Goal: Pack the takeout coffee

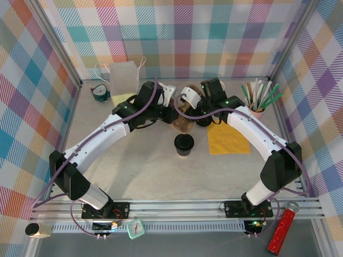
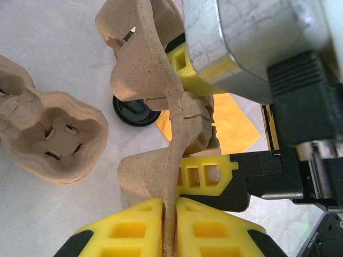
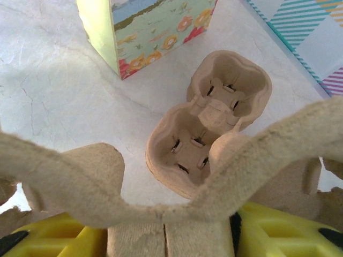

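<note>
The takeout coffee [image 1: 184, 144], a small black paper cup under a glossy round black plastic lid, stands upright on the pale marbled tabletop [image 1: 144, 166], untouched by either gripper. In the overhead view it sits just on the arm-base side of the spot where the two grippers meet. In the left wrist view another black lid [image 2: 131, 110] peeks out from behind the brown moulded-pulp cup carrier [image 2: 144, 59] held up between the arms. The left gripper [image 2: 170, 225] has its yellow ribbed plastic pads pressed together on a thin wall of that carrier. The right gripper [image 3: 169, 235] straddles the carrier's rough, fibrous rim with its yellow fingers [image 3: 59, 238] apart, and whether they press it I cannot tell. A second pulp carrier [image 3: 209, 123] with two rounded, slotted wells lies on the table beyond. Beside it stands a box-shaped bag [image 3: 150, 27] printed with flowers and a painted landscape. A flat yellow napkin [image 1: 228, 138] lies just right of the coffee.
</note>
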`<move>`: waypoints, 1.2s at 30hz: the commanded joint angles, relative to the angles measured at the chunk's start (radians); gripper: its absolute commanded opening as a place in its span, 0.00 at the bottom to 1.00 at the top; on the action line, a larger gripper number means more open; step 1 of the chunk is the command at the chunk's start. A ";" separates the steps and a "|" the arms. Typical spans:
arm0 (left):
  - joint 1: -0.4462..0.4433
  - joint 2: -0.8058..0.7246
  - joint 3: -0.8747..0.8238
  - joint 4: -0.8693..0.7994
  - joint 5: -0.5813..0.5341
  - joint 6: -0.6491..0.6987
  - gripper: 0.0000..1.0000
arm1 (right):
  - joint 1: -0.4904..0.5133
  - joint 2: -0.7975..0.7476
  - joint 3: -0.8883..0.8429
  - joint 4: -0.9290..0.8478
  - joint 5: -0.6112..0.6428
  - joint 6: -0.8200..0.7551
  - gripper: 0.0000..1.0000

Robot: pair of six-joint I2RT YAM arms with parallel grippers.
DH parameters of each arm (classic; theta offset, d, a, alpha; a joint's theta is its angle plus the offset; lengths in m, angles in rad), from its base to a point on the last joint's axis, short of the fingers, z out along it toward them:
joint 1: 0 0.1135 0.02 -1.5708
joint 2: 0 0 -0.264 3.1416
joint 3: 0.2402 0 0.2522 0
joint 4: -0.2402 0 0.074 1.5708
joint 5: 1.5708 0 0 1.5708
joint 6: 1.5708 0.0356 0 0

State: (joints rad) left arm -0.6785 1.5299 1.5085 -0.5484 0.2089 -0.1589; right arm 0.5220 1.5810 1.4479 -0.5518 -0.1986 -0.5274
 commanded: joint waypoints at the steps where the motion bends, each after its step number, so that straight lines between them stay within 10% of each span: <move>1: -0.013 -0.025 -0.004 0.007 0.001 0.010 0.14 | -0.005 -0.033 0.026 -0.033 -0.010 0.032 0.53; 15: -0.012 -0.038 0.023 -0.003 -0.034 0.000 0.40 | -0.005 -0.061 0.010 -0.031 0.017 0.059 0.48; 23: 0.041 -0.100 0.048 -0.013 -0.097 -0.079 1.00 | -0.005 -0.061 0.011 -0.026 0.056 0.109 0.49; 36: 0.307 -0.149 0.180 -0.222 -0.289 -0.195 1.00 | -0.008 -0.089 0.010 -0.007 0.072 0.199 0.49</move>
State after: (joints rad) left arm -0.4118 1.4040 1.6497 -0.6788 0.0128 -0.3305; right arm 0.5205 1.5379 1.4479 -0.5697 -0.1234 -0.3626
